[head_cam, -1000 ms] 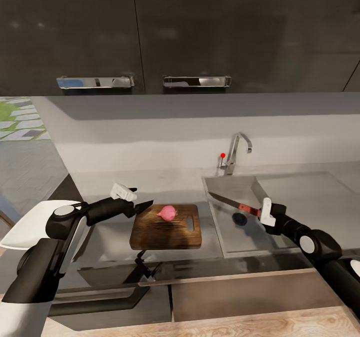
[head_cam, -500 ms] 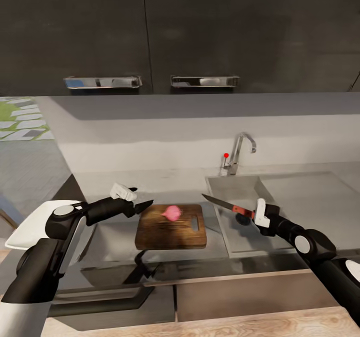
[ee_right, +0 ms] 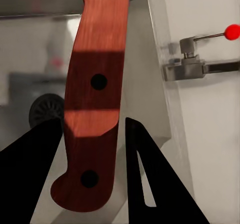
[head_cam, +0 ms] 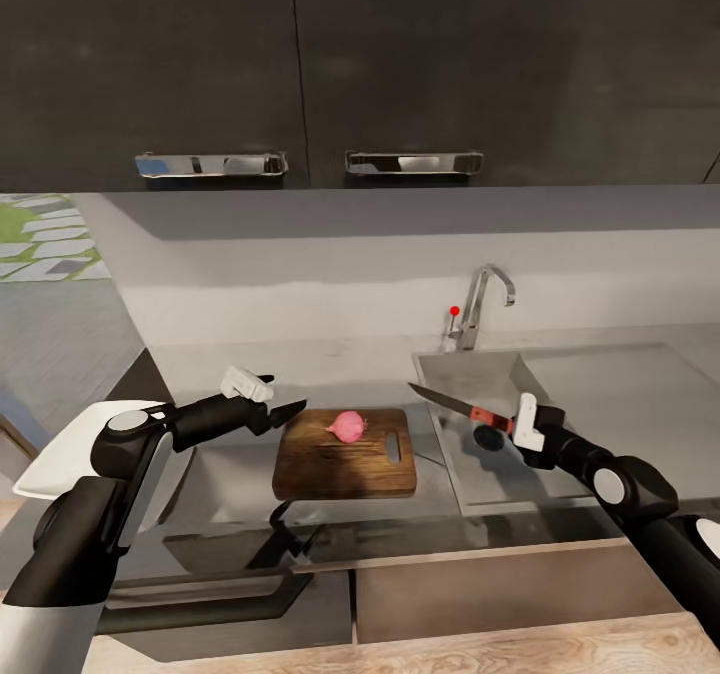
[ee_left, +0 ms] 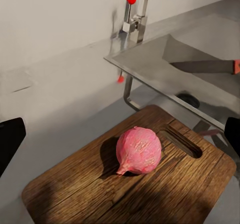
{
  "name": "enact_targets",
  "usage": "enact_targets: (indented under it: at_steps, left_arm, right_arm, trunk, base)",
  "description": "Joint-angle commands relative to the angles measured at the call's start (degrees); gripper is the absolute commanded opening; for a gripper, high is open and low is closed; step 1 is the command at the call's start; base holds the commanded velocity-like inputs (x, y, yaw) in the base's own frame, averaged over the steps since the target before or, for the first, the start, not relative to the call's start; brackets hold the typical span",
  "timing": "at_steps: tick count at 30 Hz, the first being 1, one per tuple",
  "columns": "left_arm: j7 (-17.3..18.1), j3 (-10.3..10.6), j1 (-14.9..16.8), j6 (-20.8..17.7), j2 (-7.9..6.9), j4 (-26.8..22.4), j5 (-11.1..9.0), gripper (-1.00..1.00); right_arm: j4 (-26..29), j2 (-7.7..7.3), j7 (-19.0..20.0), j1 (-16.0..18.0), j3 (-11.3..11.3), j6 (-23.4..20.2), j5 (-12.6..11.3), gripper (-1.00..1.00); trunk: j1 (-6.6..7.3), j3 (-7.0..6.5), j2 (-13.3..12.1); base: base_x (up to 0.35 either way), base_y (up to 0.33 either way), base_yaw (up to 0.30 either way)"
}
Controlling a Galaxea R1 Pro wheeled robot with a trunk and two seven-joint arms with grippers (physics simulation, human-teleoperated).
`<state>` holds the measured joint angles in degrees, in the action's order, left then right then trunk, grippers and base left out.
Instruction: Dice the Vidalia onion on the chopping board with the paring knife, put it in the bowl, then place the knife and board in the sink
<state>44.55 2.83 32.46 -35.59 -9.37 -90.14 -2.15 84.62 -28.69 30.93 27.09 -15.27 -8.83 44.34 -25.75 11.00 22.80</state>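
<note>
Reddish-purple, the Vidalia onion (head_cam: 347, 426) sits on the chopping board (head_cam: 345, 469) on the counter (head_cam: 225, 474), ready for dicing. Over the sink (head_cam: 500, 474), the right tool (head_cam: 515, 426) clamps the paring knife (head_cam: 458, 408), blade aimed boardward. Beside the board, the left tool (head_cam: 285, 413) hangs spread and empty, likely to steady the onion.
</note>
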Motion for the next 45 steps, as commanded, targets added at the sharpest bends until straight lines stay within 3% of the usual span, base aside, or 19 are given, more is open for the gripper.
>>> enact_targets:
  at_steps: [1,14,29,35,42,45]
  left_arm:
    - [0.01,0.04,0.06,-0.44,-0.04,-0.04,-0.22,1.00]
    - [0.01,0.07,0.06,-0.46,-0.03,-0.04,-0.22,1.00]
    - [0.01,0.07,0.06,-0.46,-0.02,-0.07,-0.22,1.00]
    - [0.02,0.07,0.06,-0.44,0.05,-0.12,-0.22,1.00]
    - [0.01,0.14,0.06,-0.44,0.05,-0.13,-0.22,1.00]
    - [0.01,0.16,0.06,-0.44,0.05,-0.13,-0.22,1.00]
  right_arm:
    - [0.11,-0.05,0.14,0.07,-0.20,-0.34,0.29,-1.00]
    - [0.11,-0.03,-4.49,0.07,-0.73,-0.38,0.43,-1.00]
    - [0.11,-0.05,-5.53,0.07,-0.67,-0.64,0.61,-1.00]
    - [0.11,-0.05,-5.60,0.07,-0.50,-0.73,4.02,-1.00]
    - [0.11,-0.05,-5.73,0.07,-0.50,-0.47,4.38,-1.00]
    - [0.11,-0.05,-7.50,0.06,-0.65,-0.41,5.15,-1.00]
  trunk:
    - [-0.04,0.12,0.13]
    - [-0.04,0.12,0.13]
    - [-0.04,0.55,0.13]
    - [-0.04,0.94,0.13]
    - [-0.04,1.04,0.13]
    - [-0.04,1.04,0.13]
  base:
    - [0.000,0.063,0.000]
    - [0.000,0.275,0.000]
    - [0.000,0.032,0.055]
    - [0.000,0.000,0.178]
    - [0.000,0.000,0.038]
    - [0.000,0.000,0.004]
